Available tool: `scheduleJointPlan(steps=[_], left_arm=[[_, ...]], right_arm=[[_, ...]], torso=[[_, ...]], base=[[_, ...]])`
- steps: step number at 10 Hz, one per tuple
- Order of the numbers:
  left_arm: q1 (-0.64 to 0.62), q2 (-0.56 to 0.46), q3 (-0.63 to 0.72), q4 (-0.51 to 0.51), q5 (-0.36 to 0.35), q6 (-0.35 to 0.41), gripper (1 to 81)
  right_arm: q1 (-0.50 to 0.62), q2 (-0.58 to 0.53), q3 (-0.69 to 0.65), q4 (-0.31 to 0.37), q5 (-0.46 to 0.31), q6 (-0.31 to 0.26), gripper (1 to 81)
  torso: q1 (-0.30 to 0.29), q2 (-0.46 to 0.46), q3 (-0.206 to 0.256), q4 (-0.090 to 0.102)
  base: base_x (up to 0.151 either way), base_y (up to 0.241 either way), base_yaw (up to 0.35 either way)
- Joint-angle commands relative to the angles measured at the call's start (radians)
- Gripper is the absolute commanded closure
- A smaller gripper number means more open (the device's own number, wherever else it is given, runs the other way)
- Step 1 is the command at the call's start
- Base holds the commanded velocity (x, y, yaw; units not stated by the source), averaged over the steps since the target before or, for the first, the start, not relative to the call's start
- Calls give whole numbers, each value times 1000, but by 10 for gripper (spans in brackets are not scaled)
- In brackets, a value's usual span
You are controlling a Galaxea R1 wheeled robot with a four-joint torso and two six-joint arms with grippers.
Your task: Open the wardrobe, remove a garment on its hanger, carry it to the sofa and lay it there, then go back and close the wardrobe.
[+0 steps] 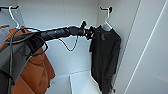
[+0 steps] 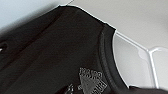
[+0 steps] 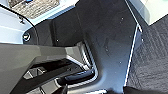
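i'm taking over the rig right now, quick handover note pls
Left gripper: reached into the open wardrobe, at the shoulder of the black T-shirt; whether it is gripping anything can't be told. The left wrist view is close on the shirt's collar and the white hanger.
Right gripper: state can't be told.
Things: the T-shirt hangs on its hanger, hook on the bracket at the back right. An orange garment hangs on the left side.
Done: wardrobe opened, arm at the shirt.
Left: lift shirt and hanger off, carry to the sofa, lay down, return, close the wardrobe.
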Motion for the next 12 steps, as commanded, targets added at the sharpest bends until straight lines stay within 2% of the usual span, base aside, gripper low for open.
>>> scheduleJointPlan(steps=[1, 2, 3, 5, 7, 12], left_arm=[[-211, 2, -19, -71, -57, -10, 10], [-219, 8, -25, -75, -61, -10, 10], [-223, 14, -27, -77, -68, -12, 10], [-231, 25, -39, -78, -77, -13, 10], [-232, 54, -73, -74, -78, -12, 10], [-245, 117, -79, -40, -164, -4, 10]], right_arm=[[28, 1, 6, 7, -59, 0, 10], [30, 1, 8, 7, -59, 2, 10], [28, 1, 8, 7, -59, 2, 10], [27, 1, 5, 7, -59, 2, 10], [24, 1, 6, 7, -59, 2, 10], [16, 1, 6, 7, -59, 3, 10]], torso=[[0, 0, 0, -22], [0, 0, 0, -81], [0, 0, 0, -14], [0, 0, 0, -47], [0, 0, 0, -51], [0, 0, 0, -51]], base=[[0, 0, 0], [0, 0, 0], [0, 0, 0], [0, 0, 0], [0, 0, 0], [0, 0, 0]])
